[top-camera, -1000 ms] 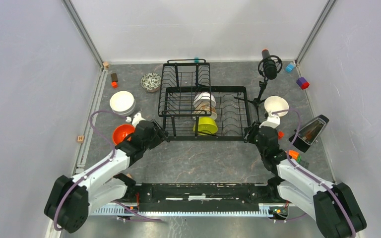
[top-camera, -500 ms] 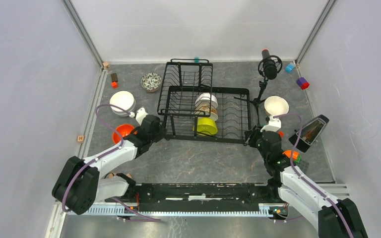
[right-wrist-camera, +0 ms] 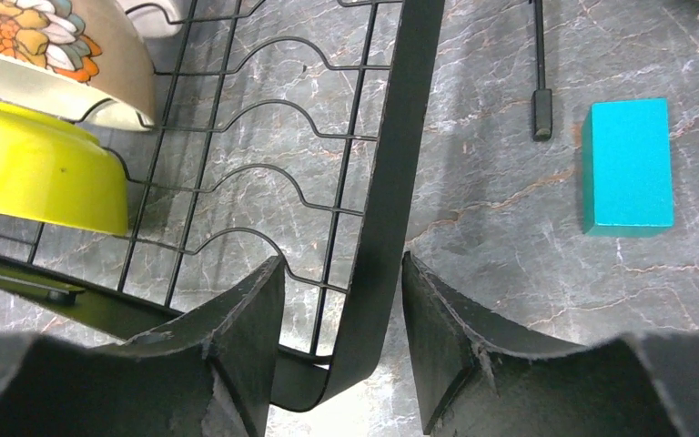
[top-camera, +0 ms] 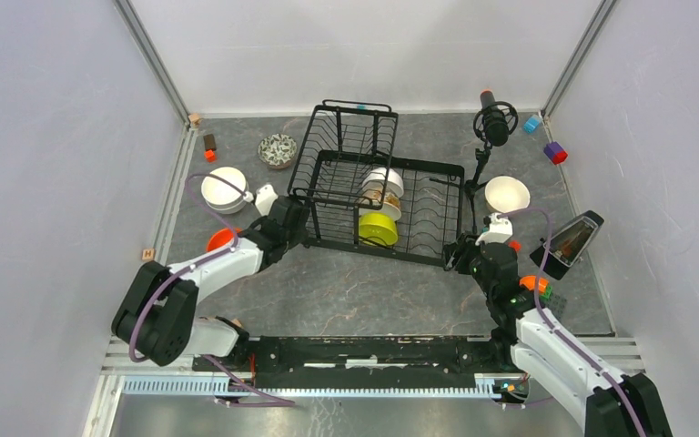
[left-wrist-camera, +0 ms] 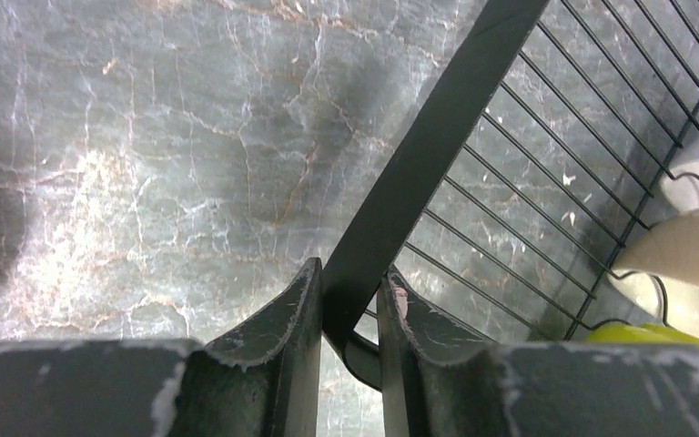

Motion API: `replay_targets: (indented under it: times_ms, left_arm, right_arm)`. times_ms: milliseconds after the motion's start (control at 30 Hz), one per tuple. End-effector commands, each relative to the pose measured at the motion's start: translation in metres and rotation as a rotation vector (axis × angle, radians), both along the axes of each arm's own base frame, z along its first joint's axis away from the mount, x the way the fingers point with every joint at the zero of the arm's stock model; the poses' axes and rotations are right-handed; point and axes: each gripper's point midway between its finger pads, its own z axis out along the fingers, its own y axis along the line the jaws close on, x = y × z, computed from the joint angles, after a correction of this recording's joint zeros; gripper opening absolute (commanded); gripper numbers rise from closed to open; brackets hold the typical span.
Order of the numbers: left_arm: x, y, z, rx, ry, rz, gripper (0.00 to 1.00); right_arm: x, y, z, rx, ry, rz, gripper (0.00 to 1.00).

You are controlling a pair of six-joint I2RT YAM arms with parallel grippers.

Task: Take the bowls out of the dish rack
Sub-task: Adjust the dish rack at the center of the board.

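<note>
The black wire dish rack (top-camera: 378, 187) stands skewed at mid table. It holds a white bowl (top-camera: 386, 179), a flower-patterned beige bowl (right-wrist-camera: 64, 50) and a lime green bowl (top-camera: 378, 228). My left gripper (top-camera: 291, 220) is shut on the rack's near-left frame bar (left-wrist-camera: 437, 155), which both fingers pinch in the left wrist view. My right gripper (top-camera: 460, 255) stands open astride the near-right frame bar (right-wrist-camera: 400, 164), with a gap on each side. On the table sit stacked white bowls (top-camera: 223, 188), an orange bowl (top-camera: 219, 240), a dark-patterned bowl (top-camera: 277, 148) and a white bowl (top-camera: 507, 193).
A black microphone tripod (top-camera: 494, 123) stands right of the rack's far corner. A teal block (right-wrist-camera: 628, 164) lies by the right gripper. Blue (top-camera: 531, 124) and purple (top-camera: 555, 152) blocks sit at the far right, and a dark wedge-shaped object (top-camera: 569, 241) near the right wall.
My left gripper shut on the rack's near-left corner and pushed it away, so the rack turned. The right gripper's jaws widened off the frame bar.
</note>
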Motion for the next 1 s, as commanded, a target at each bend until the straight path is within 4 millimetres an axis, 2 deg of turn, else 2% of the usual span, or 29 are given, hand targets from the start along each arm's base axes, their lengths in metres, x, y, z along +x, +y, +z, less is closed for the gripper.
replay_targets:
  times_ms: [0, 233, 467, 567, 667, 767, 967]
  left_arm:
    - [0.048, -0.014, 0.046, -0.078, -0.153, 0.049, 0.02]
    - [0.068, -0.006, 0.041, -0.061, -0.151, 0.118, 0.02]
    - [0.097, 0.000, 0.057, -0.006, -0.178, 0.103, 0.02]
    - [0.101, 0.000, 0.048, -0.003, -0.156, 0.097, 0.02]
    - [0.095, -0.006, 0.035, -0.035, -0.121, 0.085, 0.03]
    - [0.092, -0.007, 0.031, -0.053, -0.121, 0.082, 0.09]
    - [0.082, -0.007, 0.033, -0.075, -0.123, 0.074, 0.30]
  right_arm:
    - [-0.025, -0.001, -0.029, -0.080, 0.137, 0.074, 0.56]
    - [-0.022, 0.001, -0.016, -0.095, 0.115, 0.099, 0.62]
    - [-0.019, -0.002, -0.002, -0.129, 0.083, 0.108, 0.75]
    - [-0.019, -0.001, -0.001, -0.129, 0.084, 0.116, 0.81]
    - [-0.020, -0.002, 0.001, -0.136, 0.093, 0.112, 0.85]
    - [-0.018, -0.003, 0.006, -0.145, 0.083, 0.109, 0.87]
    - [-0.019, -0.001, 0.012, -0.133, 0.066, 0.118, 0.89]
